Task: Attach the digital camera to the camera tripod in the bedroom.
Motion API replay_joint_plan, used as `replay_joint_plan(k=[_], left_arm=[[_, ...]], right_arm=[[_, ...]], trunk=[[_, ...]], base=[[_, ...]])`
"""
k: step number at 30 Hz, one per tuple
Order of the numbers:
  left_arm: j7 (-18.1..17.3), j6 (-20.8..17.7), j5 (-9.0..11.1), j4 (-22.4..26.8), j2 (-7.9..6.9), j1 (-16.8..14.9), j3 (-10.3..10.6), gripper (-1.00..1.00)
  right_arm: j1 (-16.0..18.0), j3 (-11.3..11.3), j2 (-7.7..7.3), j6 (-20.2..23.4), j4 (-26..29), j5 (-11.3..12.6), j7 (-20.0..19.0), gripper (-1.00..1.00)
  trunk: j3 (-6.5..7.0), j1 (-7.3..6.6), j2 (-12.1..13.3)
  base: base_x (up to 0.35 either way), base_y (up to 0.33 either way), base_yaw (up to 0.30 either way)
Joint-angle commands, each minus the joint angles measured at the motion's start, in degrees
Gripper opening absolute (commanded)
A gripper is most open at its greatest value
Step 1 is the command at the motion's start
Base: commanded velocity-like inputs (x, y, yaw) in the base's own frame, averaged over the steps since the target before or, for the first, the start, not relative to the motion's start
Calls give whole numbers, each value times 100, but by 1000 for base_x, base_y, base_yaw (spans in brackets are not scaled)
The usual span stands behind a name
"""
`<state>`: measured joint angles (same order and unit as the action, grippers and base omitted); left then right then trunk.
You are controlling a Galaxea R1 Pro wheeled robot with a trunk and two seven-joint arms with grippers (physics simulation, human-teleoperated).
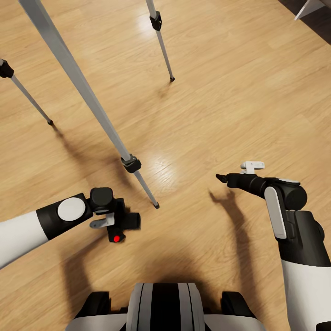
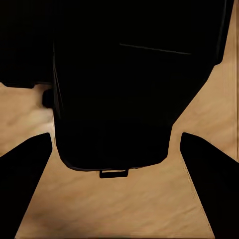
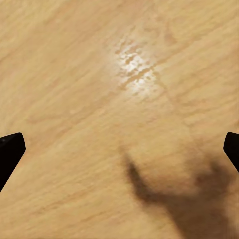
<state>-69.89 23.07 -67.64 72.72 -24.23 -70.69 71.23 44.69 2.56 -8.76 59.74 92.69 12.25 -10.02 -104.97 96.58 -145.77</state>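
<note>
The left gripper (image 1: 120,221) clamps the digital camera (image 1: 123,225) (red button showing) beside the camera tripod (image 1: 87,94); the right gripper (image 1: 222,178) gapes wide.

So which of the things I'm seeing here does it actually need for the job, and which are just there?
Needed for the job:
- digital camera, black with a red button, held in the left tool
- camera tripod, its three silver legs standing on the floor just ahead

Just there:
- wood floor
- right tool, open and empty above the floor
- a pale object at the far corner, too cropped to identify
</note>
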Motion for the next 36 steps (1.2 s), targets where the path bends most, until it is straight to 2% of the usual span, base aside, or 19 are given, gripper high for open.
replay_joint_plan(k=[1,2,3,7,8,12,13,17,18,21,23,24,28,29,33,34,36], left_arm=[[-4,26,-13,87,-67,17,-7,-100],[-12,21,-6,164,-137,42,-25,-100],[-12,21,-6,164,-137,42,-25,-100],[-54,6,25,435,-437,148,-68,-100],[-54,6,25,435,-437,148,-68,-100],[-90,-5,134,621,-712,299,-90,-100],[-90,-5,134,621,-712,299,-90,-100],[-104,-50,256,819,-1014,383,-97,-100],[-104,-50,256,819,-1014,383,-97,-100],[-109,-244,320,1042,-1322,418,-134,-100],[-109,-358,340,1186,-1491,435,-277,-100],[-109,-358,340,1186,-1491,435,-277,-100],[-102,-502,360,1407,-1772,600,-827,-100],[-102,-502,360,1407,-1772,600,-827,-100],[-86,-557,361,1503,-1891,941,-1642,-100],[-86,-557,361,1503,-1891,941,-1642,-100],[-73,-565,360,1527,-1907,1136,-2089,-100]], right_arm=[[-5,8,-3,26,4,3,-18,100],[-19,9,-5,26,4,3,-20,100],[-19,9,-5,26,4,3,-20,100],[-70,14,-9,26,4,5,-28,100],[-70,14,-9,26,4,5,-28,100],[-93,15,-11,26,4,3,-32,100],[-93,15,-11,26,4,3,-32,100],[-103,16,-12,26,4,3,-34,100],[-103,16,-12,26,4,3,-34,100],[-109,16,-14,26,4,4,-36,100],[-125,16,-23,26,4,4,-39,100],[-125,16,-23,26,4,4,-39,100],[-179,23,-37,26,4,5,-45,100],[-179,23,-37,26,4,5,-45,100],[-216,32,-39,-59,4,5,-50,100],[-216,32,-39,-59,4,5,-50,100],[-225,36,-39,-94,4,5,-51,100]], trunk=[[-3,-1,-1],[-3,-1,-1],[-3,-1,-1],[-3,-1,-1],[-3,-1,-1],[-3,-1,-1],[-3,-1,-1],[-3,-1,-1],[-3,-1,-1],[-3,-1,-1],[-3,-1,-1],[-3,-1,-1],[-3,-1,-1],[-3,-1,-1],[-3,-1,-1],[-3,-1,-1],[-3,-1,-1]], base=[[0,0,0],[0,0,0],[0,0,0],[0,0,0],[0,0,0],[0,0,0],[0,0,0],[0,0,0],[0,0,0],[0,0,0],[0,0,0],[0,0,0],[0,0,0],[0,0,0],[0,0,0],[0,0,0],[0,0,0]])
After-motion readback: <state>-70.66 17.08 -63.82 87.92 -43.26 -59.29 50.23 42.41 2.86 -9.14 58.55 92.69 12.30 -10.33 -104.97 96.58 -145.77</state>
